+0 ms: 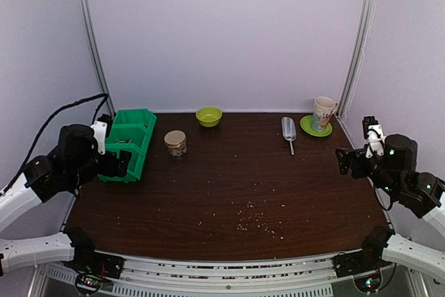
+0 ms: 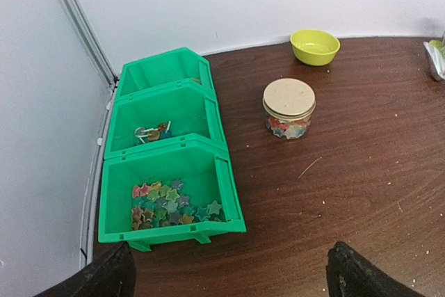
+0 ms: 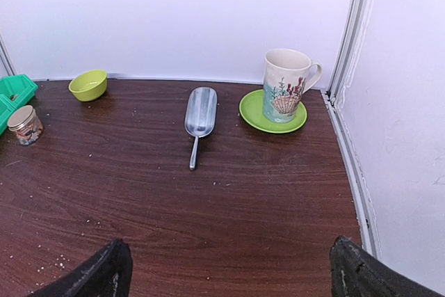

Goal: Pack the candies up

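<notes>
Left wrist view: left jaws spread wide, empty, hovering over bench [image 2: 334,193], touching nothing. Heap of candies [image 2: 167,203] in nearest compartment of green bin [image 2: 174,233], just ahead of left jaws. Equally wide, empty: right jaws, scoop [image 3: 200,113] well ahead.

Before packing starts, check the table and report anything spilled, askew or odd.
Pale crumbs lie scattered over the table, thickest near its front centre: that looks like a spill. Otherwise nothing stands out: the jar and mug stand upright, and the candies sit inside the green bin.
</notes>
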### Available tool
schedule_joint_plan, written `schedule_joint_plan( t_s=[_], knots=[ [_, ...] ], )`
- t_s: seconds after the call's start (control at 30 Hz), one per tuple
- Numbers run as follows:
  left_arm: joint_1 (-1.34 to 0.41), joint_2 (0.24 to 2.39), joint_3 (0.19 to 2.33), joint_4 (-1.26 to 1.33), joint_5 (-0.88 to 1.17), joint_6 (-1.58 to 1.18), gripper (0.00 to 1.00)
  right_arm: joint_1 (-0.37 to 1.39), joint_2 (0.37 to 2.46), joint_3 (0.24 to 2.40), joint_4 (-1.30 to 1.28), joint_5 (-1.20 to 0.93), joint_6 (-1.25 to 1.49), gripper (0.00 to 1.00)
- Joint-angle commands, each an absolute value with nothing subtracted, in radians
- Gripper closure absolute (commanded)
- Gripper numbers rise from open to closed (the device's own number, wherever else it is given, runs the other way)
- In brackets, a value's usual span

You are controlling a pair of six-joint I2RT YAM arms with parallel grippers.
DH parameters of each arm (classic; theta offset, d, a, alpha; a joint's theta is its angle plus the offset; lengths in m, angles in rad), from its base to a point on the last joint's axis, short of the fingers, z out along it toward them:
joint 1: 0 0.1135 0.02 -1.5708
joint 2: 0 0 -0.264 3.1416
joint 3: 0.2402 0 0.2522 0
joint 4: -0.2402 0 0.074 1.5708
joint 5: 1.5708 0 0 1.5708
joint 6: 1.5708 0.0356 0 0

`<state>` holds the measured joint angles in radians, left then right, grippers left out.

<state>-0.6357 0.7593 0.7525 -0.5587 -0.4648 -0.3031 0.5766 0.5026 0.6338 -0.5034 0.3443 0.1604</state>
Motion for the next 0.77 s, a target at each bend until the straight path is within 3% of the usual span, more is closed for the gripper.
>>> schedule_joint_plan(
  t_s=[0.0, 0.27, 0.73],
  knots=[
    [-0.633, 0.576, 0.679, -0.587, -0.522, -0.361, 0.02, 0.581, 0.445, 0.621, -0.524, 0.333, 0.144, 0.01],
    [-0.631, 0.385, 0.648, -0.676, -0.606, -0.388, 0.02, 0.582, 0.386, 0.617, -0.529, 0.363, 0.2, 0.0],
    [-0.632, 0.509, 0.678, -0.702, -0.647, -0.396, 0.02, 0.581, 0.313, 0.575, -0.485, 0.432, 0.193, 0.01]
  ],
)
